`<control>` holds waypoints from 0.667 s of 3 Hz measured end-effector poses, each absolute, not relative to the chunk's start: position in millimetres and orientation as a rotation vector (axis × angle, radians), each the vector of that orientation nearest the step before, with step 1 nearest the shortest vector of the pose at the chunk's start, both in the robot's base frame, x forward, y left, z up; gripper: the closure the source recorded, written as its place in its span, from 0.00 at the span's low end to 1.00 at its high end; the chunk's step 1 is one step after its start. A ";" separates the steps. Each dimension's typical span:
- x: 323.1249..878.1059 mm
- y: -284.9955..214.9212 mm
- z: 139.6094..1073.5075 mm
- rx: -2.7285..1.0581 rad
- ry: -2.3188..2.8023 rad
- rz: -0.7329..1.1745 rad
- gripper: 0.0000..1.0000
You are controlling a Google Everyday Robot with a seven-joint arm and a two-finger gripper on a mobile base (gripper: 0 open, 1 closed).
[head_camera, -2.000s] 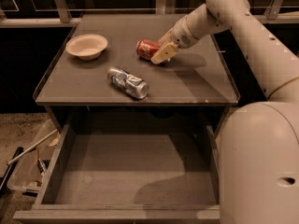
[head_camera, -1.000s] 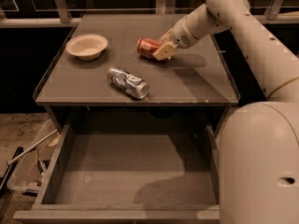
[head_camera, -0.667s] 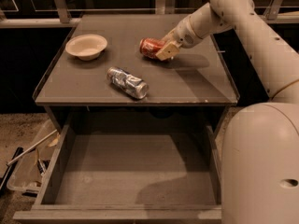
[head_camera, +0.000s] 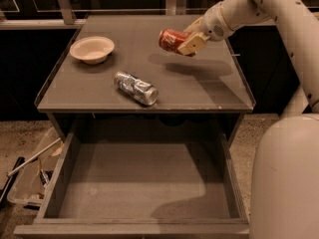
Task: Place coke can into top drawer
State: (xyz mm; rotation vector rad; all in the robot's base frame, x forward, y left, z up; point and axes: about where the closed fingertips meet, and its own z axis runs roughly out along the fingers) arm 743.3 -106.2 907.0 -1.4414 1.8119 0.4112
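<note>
A single camera is looking steeply down from in front of the cabinet (head_camera: 144, 107), facing it at close range. The open top drawer (head_camera: 144, 183) is filling the lower half of the frame, and the cabinet's top is filling the upper half. The robot's pale body (head_camera: 286, 183) is crowding the lower right corner. Its arm (head_camera: 279, 9) is reaching in from the upper right, with the gripper (head_camera: 192, 40) sitting upper right of centre, clamping the coke can (head_camera: 172, 39).

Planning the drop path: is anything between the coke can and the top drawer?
Yes, the tabletop; the path must go out past its front edge. The gripper holds the coke can above the tabletop; the silver can lies near the front edge, left of the path, and the top drawer stands open.
</note>
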 end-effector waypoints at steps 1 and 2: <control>718.5 -133.9 936.7 -1.443 1.778 0.360 1.00; 679.3 -164.0 953.9 -1.448 1.760 0.327 1.00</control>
